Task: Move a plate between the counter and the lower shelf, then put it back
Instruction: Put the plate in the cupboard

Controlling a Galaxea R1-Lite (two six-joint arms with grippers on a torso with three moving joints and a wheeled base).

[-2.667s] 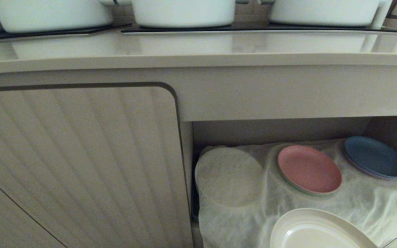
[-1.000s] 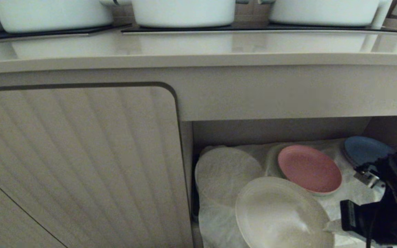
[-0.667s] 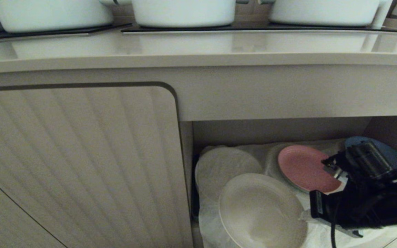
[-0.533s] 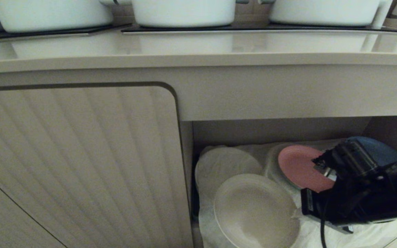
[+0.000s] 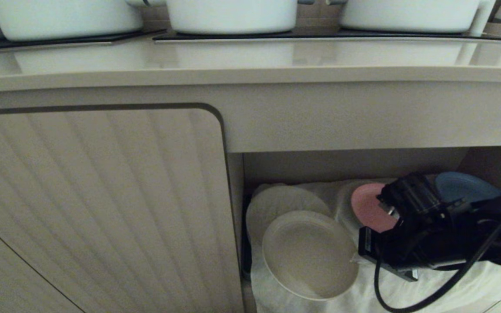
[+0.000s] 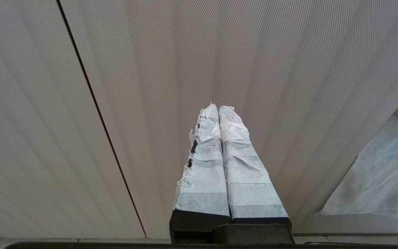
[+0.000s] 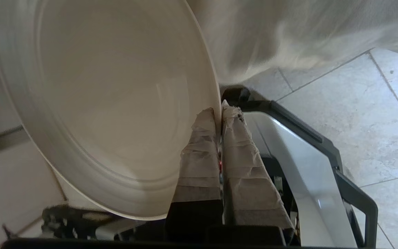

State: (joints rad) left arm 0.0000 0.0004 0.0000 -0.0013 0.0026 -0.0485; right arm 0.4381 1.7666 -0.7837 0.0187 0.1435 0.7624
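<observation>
- Head view: the right pincer [image 5: 354, 260] pinches the plate [image 5: 309, 254] by its rim over the lower shelf [image 5: 407, 287], below the worktop [image 5: 250, 65].
- Left wrist view: the left pincer [image 6: 218, 110] is pressed together, facing a ribbed panel [image 6: 150, 86].
- Right wrist view: taped fingers [image 7: 199, 155] clamp the plate's [image 7: 109, 103] edge.

The right arm [image 5: 446, 234] is black and blocky, with a cylindrical black part on top and a flat dark plate at its front. A black cable [image 5: 433, 291] loops beneath it. Both pairs of jaws taper to narrow tips and are wrapped in creased whitish tape over black bases; the left tape is frayed along one edge.
</observation>
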